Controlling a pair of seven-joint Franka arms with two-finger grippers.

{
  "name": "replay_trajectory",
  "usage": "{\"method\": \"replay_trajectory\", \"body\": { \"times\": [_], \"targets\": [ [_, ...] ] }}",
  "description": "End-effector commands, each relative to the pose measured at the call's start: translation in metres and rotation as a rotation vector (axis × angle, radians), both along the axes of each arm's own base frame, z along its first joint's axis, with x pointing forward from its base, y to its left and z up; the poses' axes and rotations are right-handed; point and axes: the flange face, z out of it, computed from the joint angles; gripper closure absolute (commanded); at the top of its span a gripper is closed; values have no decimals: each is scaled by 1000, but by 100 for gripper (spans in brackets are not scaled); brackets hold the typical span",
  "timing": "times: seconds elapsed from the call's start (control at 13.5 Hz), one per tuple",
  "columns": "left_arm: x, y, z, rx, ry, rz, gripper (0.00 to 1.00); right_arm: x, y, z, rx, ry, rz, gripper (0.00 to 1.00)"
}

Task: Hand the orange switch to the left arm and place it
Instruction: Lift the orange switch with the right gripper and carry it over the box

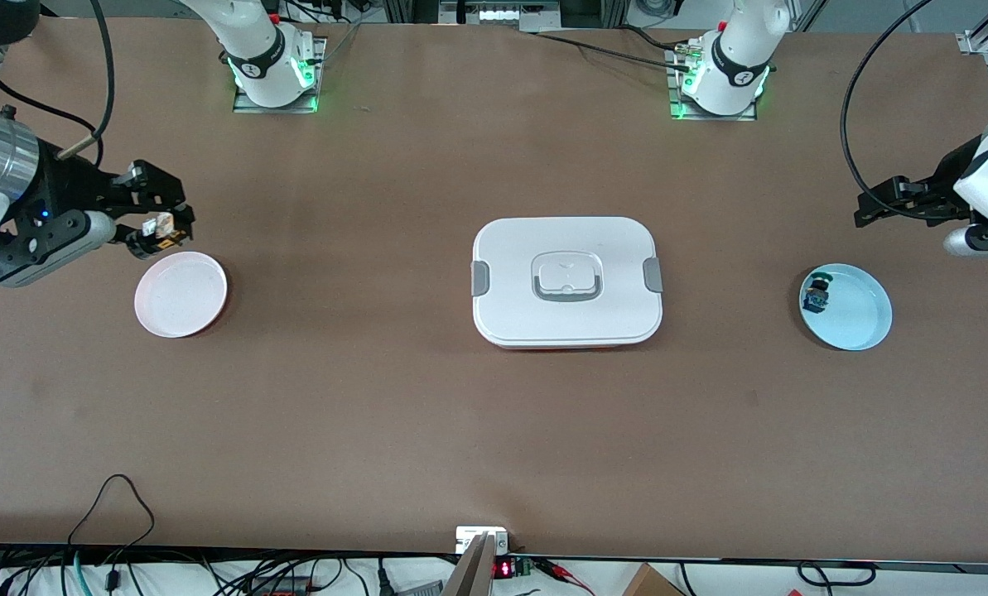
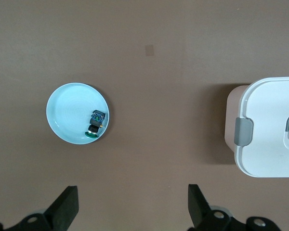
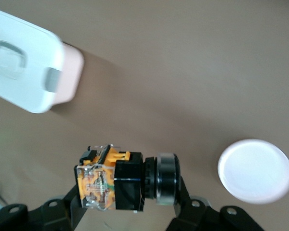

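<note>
front and right wrist views show right pincer (image 3: 130,192) gripping orange switch (image 3: 127,179).

orange switch (image 3: 127,185): small black body with an orange-and-clear block at one end and a silver ring at the other; lies sideways, clamped in the right gripper (image 1: 161,229), up in the air at the right arm's end of the table.
box (image 1: 567,281): large white lidded container, grey side clips, lid closed; sits flat mid-table.
</note>
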Motion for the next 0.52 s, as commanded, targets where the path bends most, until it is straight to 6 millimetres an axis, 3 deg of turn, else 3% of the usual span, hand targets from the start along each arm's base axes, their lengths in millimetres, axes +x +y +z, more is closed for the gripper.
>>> {"method": "replay_trajectory", "body": {
  "times": [0.0,0.15,0.45],
  "targets": [
    [2,-1,6,-19,0,-22,0,-1,31,13,148,-72,128,100],
    [3,-1,5,-19,5,-20,0,1,58,14,240,-115,199,100],
    [4,-4,4,-6,5,-24,0,9,101,-5,493,-203,381,100]
  ]
}}
